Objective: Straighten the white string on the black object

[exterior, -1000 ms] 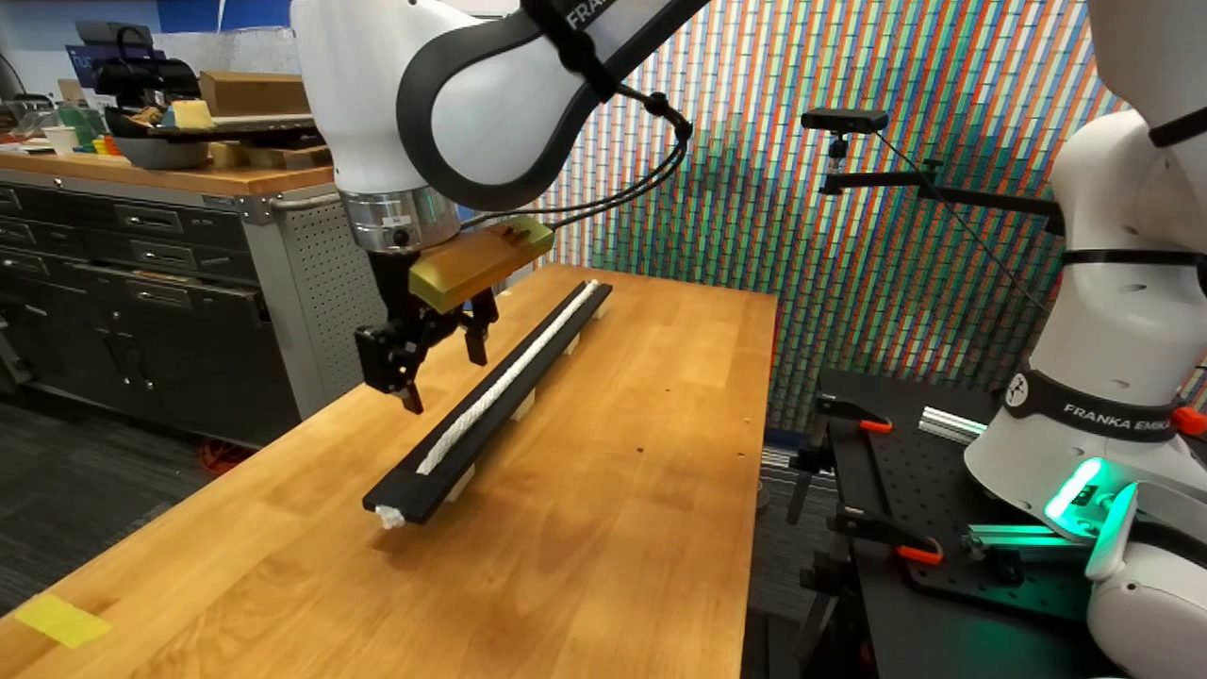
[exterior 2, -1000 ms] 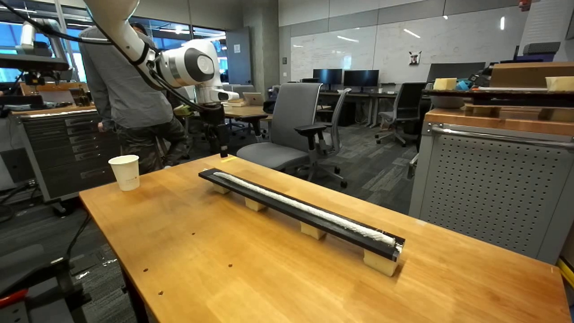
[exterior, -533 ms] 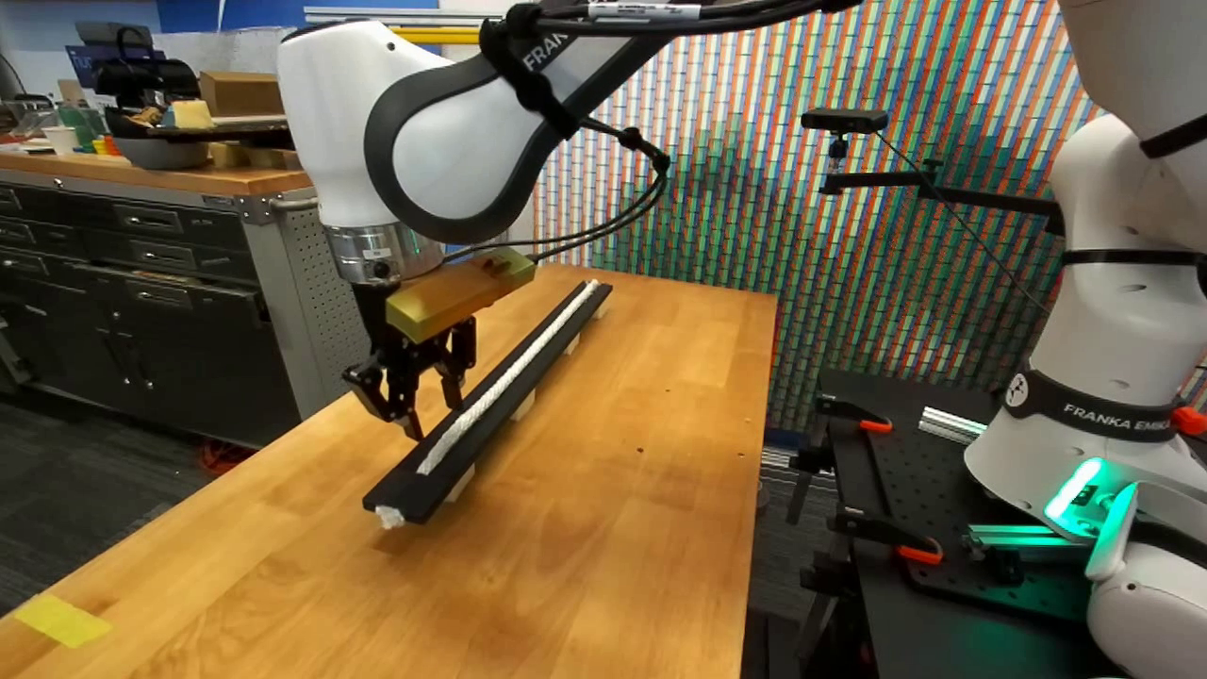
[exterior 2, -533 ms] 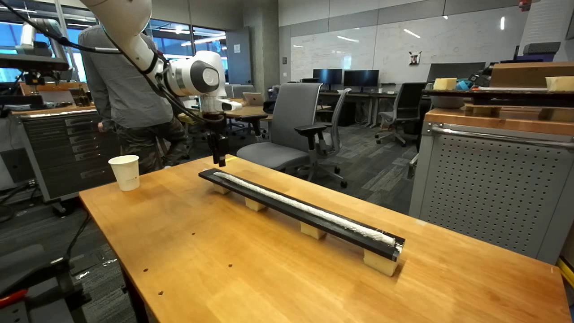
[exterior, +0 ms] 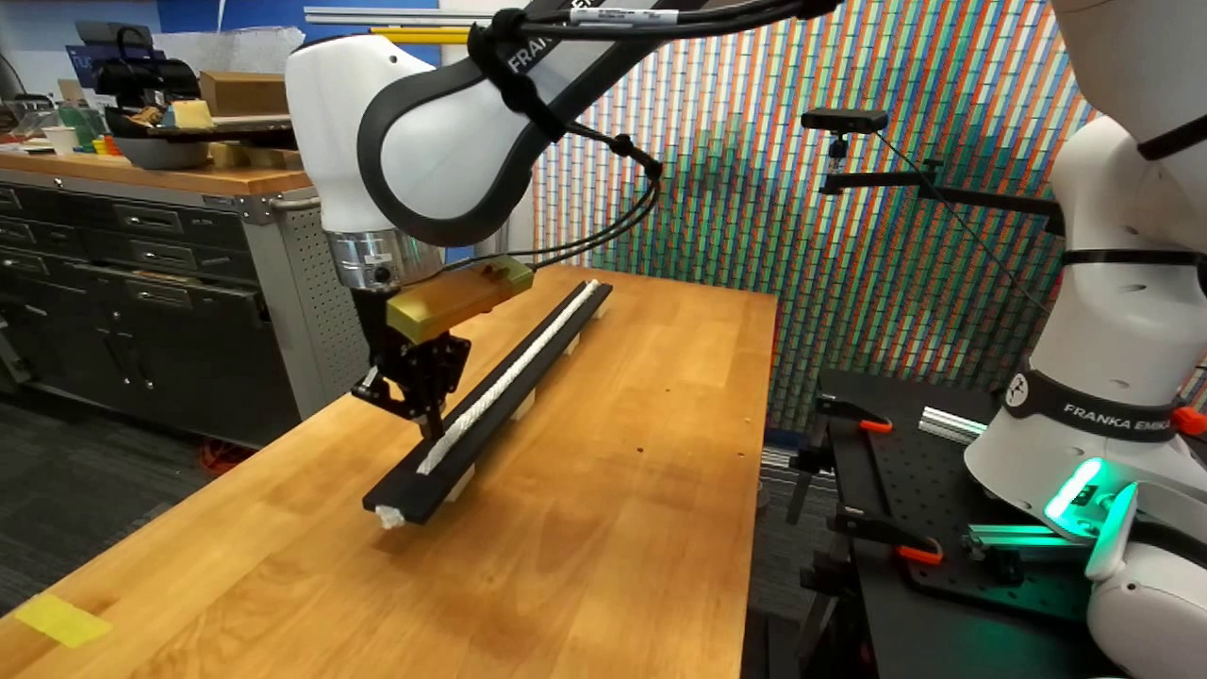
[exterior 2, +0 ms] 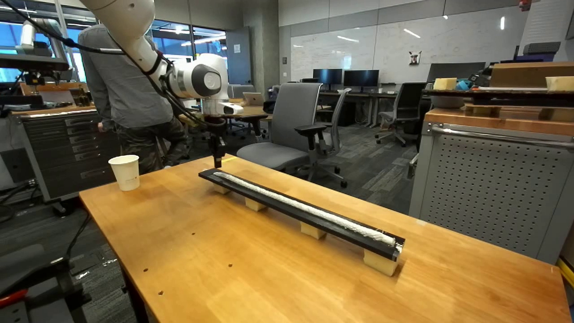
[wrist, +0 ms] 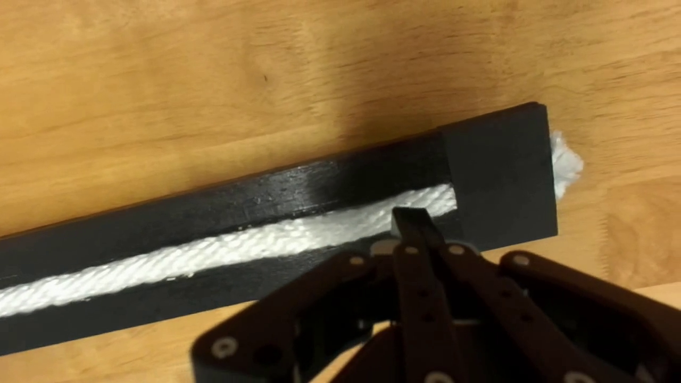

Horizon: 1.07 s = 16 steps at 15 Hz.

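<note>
The white string (wrist: 213, 255) lies lengthwise on the black object (wrist: 503, 175), a long low bar. It runs nearly straight, with a slight bend close to the bar's end in the wrist view. Both exterior views show the string (exterior: 514, 375) and the bar (exterior 2: 372, 247). My gripper (wrist: 409, 213) is shut with no string between its fingers. Its tips overlap the string's lower side near that end; whether they touch it I cannot tell. In an exterior view the gripper (exterior: 434, 436) points down at the bar's near end.
Pale blocks (exterior 2: 380, 263) prop the bar above the wooden table (exterior 2: 269, 287). A white tuft (wrist: 565, 165) sticks out from the bar's end. A paper cup (exterior 2: 125, 172) stands near the table edge, and a grey chair (exterior 2: 296, 121) is beyond it.
My gripper has come down to the bar's end and gone from open to shut. The string and the bar look the same as before.
</note>
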Tool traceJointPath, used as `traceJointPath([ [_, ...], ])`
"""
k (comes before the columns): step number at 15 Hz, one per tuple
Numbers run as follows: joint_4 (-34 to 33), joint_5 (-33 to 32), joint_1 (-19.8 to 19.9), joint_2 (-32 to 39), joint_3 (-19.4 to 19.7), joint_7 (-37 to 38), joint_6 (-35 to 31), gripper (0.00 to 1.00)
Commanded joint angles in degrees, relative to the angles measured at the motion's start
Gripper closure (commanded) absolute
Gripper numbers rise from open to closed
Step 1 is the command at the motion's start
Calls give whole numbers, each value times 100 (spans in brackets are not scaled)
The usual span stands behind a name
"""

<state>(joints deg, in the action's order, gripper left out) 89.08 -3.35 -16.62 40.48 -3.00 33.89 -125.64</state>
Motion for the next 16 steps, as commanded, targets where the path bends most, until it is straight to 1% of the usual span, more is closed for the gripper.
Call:
traceJointPath([
  [1,-67,246,94,105,-31,-343,-232,100],
  [8,19,297,138,280,53,-603,-576,100],
  [11,99,337,195,246,47,-681,-641,100],
  [16,425,424,309,61,69,-813,-919,100],
])
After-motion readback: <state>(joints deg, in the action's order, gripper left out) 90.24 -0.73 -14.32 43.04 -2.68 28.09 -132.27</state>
